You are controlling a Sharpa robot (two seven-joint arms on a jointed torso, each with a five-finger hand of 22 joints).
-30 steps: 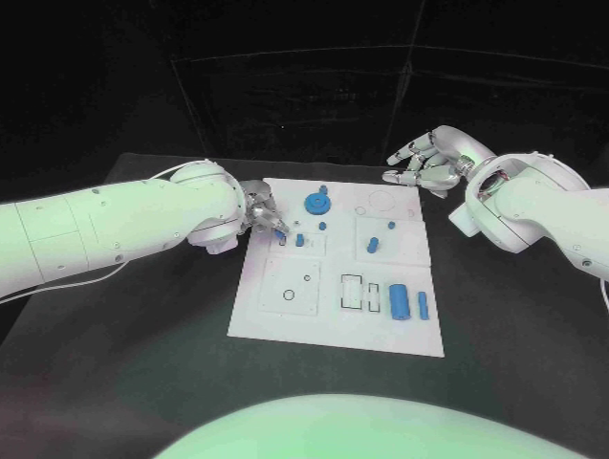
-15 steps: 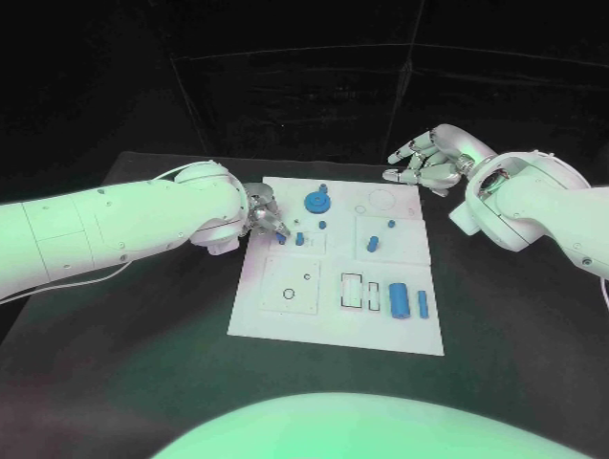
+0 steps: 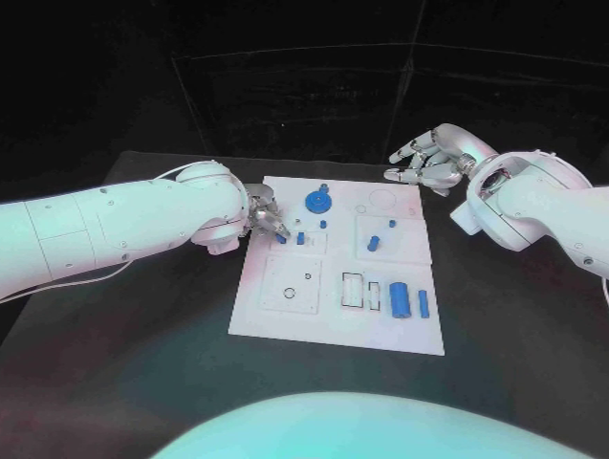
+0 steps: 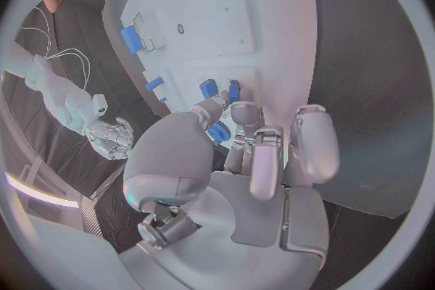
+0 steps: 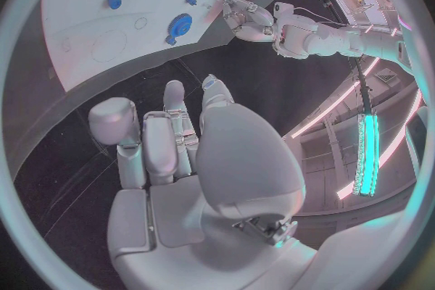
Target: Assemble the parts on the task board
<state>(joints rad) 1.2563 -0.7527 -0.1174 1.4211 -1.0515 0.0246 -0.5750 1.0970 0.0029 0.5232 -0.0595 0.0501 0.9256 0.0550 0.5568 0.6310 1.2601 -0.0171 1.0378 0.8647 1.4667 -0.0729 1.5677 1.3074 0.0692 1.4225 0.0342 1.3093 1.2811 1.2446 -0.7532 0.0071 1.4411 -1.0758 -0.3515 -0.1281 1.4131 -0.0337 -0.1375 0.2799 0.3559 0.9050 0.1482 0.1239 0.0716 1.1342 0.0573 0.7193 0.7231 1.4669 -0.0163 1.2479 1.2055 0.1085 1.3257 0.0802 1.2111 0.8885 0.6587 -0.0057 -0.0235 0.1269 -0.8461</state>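
The white task board [image 3: 335,316] lies mid-table on the black table [image 3: 125,335], with dark surface open on every side of it. The left hand [image 3: 266,220] reaches over the board's left edge, fingers curled toward two small blue pegs [image 3: 291,239]; whether they pinch anything cannot be told. The right hand [image 3: 428,163] hovers off the far right corner, fingers loosely spread, holding nothing. A blue round gear [image 3: 318,202] and blue cylinder [image 3: 401,301] sit on the board. No writing is legible.
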